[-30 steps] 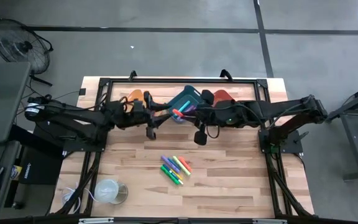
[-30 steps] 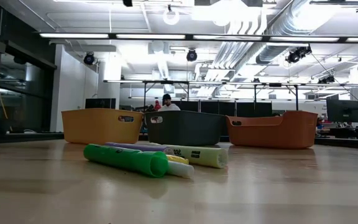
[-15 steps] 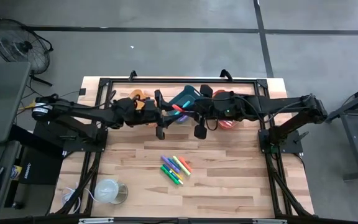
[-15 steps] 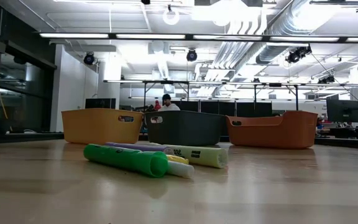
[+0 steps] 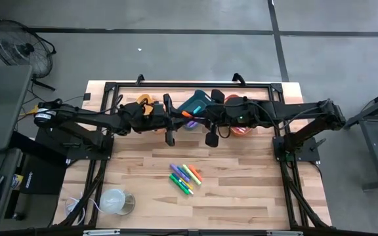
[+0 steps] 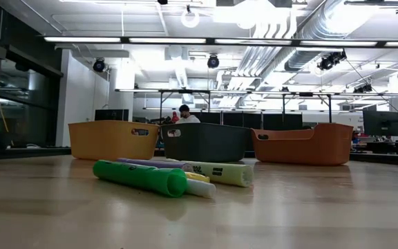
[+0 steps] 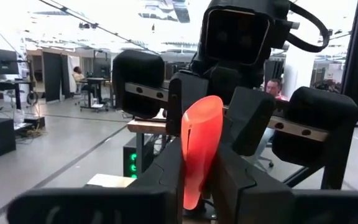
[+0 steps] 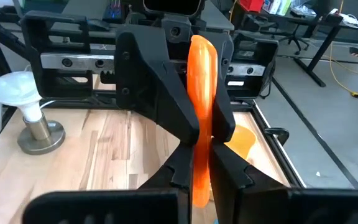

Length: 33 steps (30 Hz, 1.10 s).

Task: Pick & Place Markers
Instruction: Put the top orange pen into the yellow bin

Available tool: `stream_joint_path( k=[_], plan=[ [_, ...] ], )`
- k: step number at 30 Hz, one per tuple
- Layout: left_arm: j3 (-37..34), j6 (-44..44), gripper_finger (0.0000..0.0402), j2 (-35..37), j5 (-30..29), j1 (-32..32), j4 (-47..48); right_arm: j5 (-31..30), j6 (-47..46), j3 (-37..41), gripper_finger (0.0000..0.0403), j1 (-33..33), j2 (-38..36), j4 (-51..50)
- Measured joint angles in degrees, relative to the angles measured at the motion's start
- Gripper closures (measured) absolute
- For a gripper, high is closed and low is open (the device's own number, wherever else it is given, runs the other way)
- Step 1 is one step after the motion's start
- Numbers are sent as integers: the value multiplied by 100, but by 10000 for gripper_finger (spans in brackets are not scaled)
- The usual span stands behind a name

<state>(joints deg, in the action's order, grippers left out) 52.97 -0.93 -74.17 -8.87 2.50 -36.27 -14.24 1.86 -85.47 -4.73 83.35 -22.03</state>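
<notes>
A large hall with a grey concrete floor [image 5: 176, 16], white ceiling ducts and strip lights surrounds a pale wooden table [image 5: 241, 196] framed by a black metal rig; a floor fan [image 5: 18, 46] stands off one corner, and in the low view a person [image 6: 184, 114] sits at desks far behind. Along the table's far edge sit three plastic bins in a row: a yellow-orange bin [image 6: 112, 140], a dark grey bin [image 6: 206, 142] in the middle and an orange-red bin [image 6: 302, 144]. Both dark arms reach in from the sides and meet above the middle bin. The left gripper [image 5: 174, 120] and the right gripper [image 5: 205, 122] face each other closely there, and between them is one orange marker [image 5: 188, 114]. In the left wrist view that marker stands upright between the left arm's own fingers [image 7: 160, 168], which are clenched on it; in the right wrist view the right arm's fingers [image 8: 225, 168] are likewise clamped on it, with the other gripper's jaws on it just beyond. Near the front left corner stands a white round cup-like thing [image 5: 113, 200]. On the bare wood in the middle of the table, well apart from the bins, lies a small cluster of markers [image 5: 184, 177], green, yellow, purple and orange, touching one another; the low view shows a green one [image 6: 140, 178] nearest.
</notes>
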Motion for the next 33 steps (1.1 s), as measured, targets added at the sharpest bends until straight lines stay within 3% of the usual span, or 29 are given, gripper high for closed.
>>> stream_joint_path(
  k=[9,16,21,26,33],
  plan=[
    [0,-510,360,0,84,-114,177,-23,-171,2,377,2,7,-102],
    [-7,-494,360,-2,58,-115,227,-86,-546,2,260,-2,-20,-277],
    [-9,-471,360,-2,7,-116,294,-170,-720,2,209,0,-52,-358],
    [-9,-490,360,56,-756,-133,891,-781,-1123,0,194,-13,-153,-933],
    [-7,-1475,360,495,-1836,-545,2402,-1173,-1882,0,192,-17,-333,-2184]
  ],
)
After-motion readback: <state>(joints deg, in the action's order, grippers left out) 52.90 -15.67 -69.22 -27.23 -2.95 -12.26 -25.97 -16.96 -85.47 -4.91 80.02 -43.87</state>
